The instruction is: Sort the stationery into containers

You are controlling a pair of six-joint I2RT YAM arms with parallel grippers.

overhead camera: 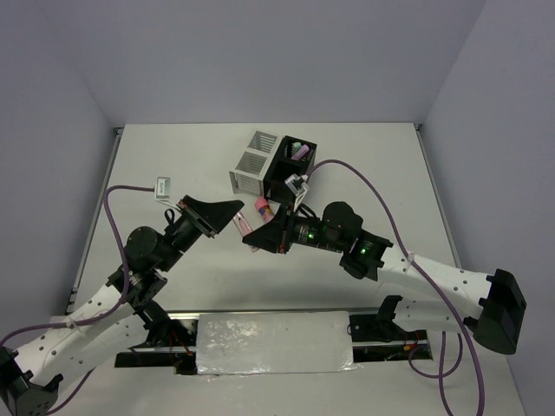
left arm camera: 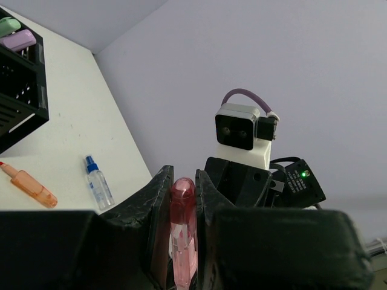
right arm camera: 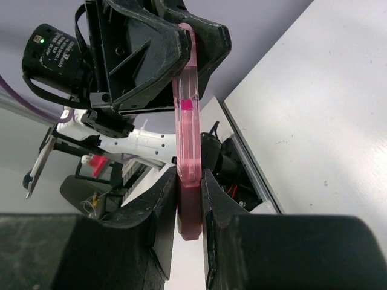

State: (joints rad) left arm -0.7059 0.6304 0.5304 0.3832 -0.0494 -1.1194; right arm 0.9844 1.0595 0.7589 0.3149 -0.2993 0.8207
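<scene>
The pink pen [left arm camera: 182, 232] is up off the table, pinched at both ends. The left gripper [left arm camera: 182, 178] has its fingers squeezed in on one end, with the rounded tip poking out past them. The right gripper [right arm camera: 189, 176] is closed down on the darker end. Neither has any real gap left, since each pair of fingers sits right against the barrel. The pen slants front to back between the two, so the gripper tips are offset from each other, just on the near side of the boxes.

The black box [overhead camera: 295, 165] and the white box [overhead camera: 256, 163] sit touching, side by side, toward the far middle of the table [overhead camera: 173, 156], with the white one on the left. The black one already has a green piece [left arm camera: 8, 25] and a purple piece [left arm camera: 22, 40] sticking up out of a compartment. I can't tell what's in the white one.

On the tabletop there's an orange highlighter [left arm camera: 30, 183] lying flat and a clear bottle with a blue cap [left arm camera: 98, 182] just beside it, not touching. Both are near the black box.
</scene>
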